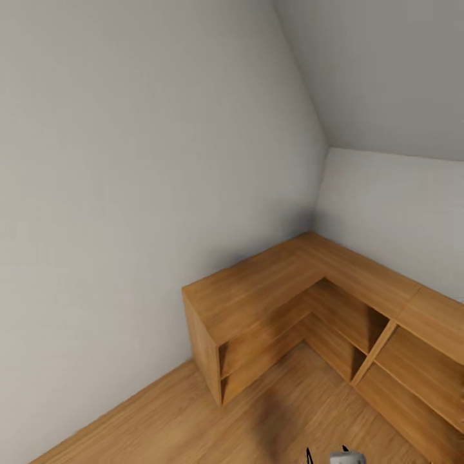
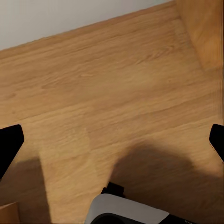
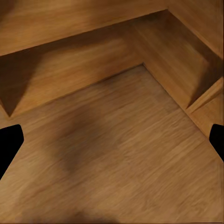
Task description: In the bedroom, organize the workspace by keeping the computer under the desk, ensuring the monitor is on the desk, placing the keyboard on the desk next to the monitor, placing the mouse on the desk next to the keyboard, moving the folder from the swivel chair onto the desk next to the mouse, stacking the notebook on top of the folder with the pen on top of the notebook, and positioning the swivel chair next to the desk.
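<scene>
- Against a grey wall (image 1: 129, 161), a low wooden shelf unit (image 1: 258, 296) bends round the corner of the room, and the head view looks down at it over a wooden floor (image 1: 193, 419).
- None of the desk things are in front of the robot right now, so I can't say where the monitor, keyboard, mouse, folder, notebook, pen or chair are.
- My guess is the robot is on its way somewhere, and I can't tell how much of the tidying is done or left.
- The left gripper (image 2: 112, 140) has its two black fingertips (image 2: 9, 144) far apart at the sides of its own view, so it is wide open and holds nothing.
- The right gripper (image 3: 112, 140) is wide open too, with nothing between its black fingertips (image 3: 8, 144).
- The left wrist view shows plain floor boards, a strip of grey wall and a white and black part of the robot (image 2: 126, 212) near the edge.
- The right wrist view shows something the left one does not: the open inside corner of the shelf unit, where the bottom shelves meet.
- The head view gives the whole corner and the top of the shelf unit, which has nothing on it.
</scene>
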Motion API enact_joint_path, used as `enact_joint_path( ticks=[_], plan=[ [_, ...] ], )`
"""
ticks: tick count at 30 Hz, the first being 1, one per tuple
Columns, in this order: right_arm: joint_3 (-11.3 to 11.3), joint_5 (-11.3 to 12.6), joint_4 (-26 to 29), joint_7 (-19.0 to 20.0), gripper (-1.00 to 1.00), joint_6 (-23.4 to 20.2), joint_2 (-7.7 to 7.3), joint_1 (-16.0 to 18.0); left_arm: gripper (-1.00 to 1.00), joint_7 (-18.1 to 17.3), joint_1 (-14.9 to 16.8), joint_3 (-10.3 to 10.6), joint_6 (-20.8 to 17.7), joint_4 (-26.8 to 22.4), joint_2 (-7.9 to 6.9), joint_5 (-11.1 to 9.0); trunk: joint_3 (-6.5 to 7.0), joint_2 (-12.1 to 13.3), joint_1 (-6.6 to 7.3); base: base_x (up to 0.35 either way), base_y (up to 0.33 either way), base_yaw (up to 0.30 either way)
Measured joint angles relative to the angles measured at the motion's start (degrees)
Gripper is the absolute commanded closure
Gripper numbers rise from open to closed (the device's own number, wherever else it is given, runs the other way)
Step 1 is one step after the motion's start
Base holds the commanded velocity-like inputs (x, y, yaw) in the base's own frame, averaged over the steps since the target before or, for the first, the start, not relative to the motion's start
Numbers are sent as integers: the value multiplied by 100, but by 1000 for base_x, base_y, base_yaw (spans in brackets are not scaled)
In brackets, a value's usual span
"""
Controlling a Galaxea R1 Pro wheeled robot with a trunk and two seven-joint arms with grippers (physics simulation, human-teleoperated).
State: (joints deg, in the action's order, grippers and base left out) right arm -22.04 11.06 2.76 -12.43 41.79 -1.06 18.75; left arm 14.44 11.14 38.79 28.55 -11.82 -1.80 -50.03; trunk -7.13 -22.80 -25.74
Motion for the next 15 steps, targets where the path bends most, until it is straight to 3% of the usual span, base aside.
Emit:
enact_joint_path(
  ticks=[15],
  plan=[
    [-2, 0, 1, 1, -100, 0, -3, 0, -100, 0, 0, 0, -7, 0, 0, 0, 0, 0, -1, 12, 3, -299]
  ],
)
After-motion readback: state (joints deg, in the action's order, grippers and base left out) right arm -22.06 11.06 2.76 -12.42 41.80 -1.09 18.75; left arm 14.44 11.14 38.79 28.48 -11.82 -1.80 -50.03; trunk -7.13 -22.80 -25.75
